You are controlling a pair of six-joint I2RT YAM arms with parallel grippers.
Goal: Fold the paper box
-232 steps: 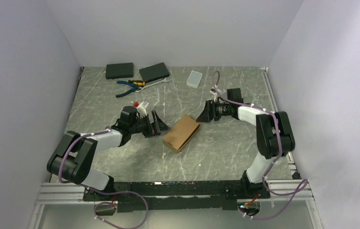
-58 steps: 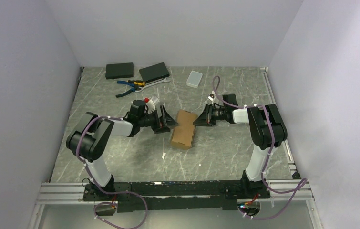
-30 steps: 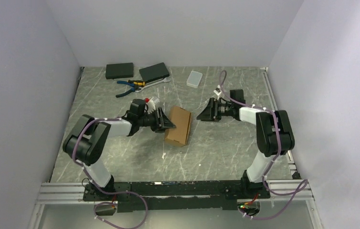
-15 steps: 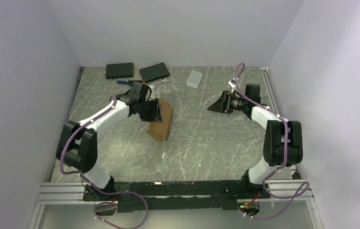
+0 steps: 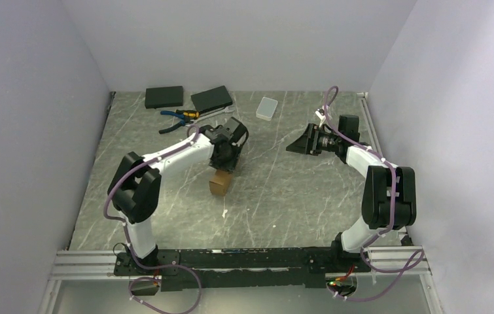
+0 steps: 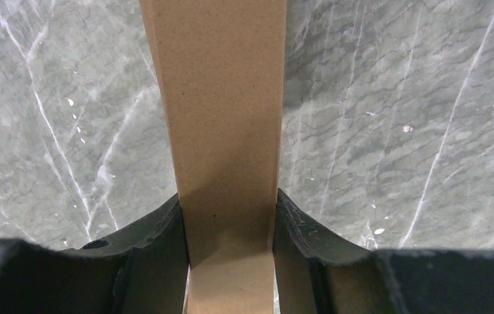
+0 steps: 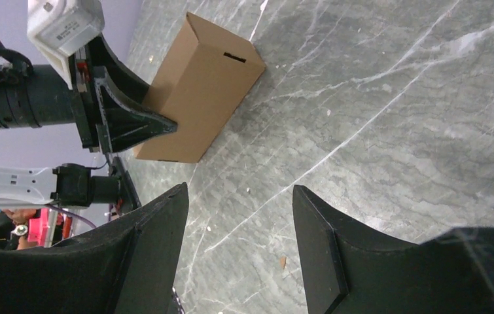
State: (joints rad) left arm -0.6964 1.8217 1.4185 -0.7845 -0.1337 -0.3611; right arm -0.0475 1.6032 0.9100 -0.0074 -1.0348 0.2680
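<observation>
The paper box (image 5: pixel 219 184) is a closed brown cardboard box, turned up on a narrow side on the marble table (image 5: pixel 283 196). My left gripper (image 5: pixel 225 159) comes down on it from above and is shut on it. In the left wrist view the box (image 6: pixel 221 98) fills the gap between both fingers (image 6: pixel 159 255). The right wrist view shows the box (image 7: pixel 198 91) from the side, with a slot in one face and the left gripper (image 7: pixel 141 124) on it. My right gripper (image 5: pixel 300 144) hangs to the right, well apart from the box, open (image 7: pixel 239 196) with only table between its fingers.
Two flat black boxes (image 5: pixel 164 97) (image 5: pixel 211 99) and blue-handled pliers (image 5: pixel 177 118) lie at the back left. A small translucent white case (image 5: pixel 267 108) lies at the back middle. Walls close in the table on three sides.
My left gripper has closed on the box, carried it left and turned it from lying flat to standing on a narrow side. The right gripper has drawn back to the right.
</observation>
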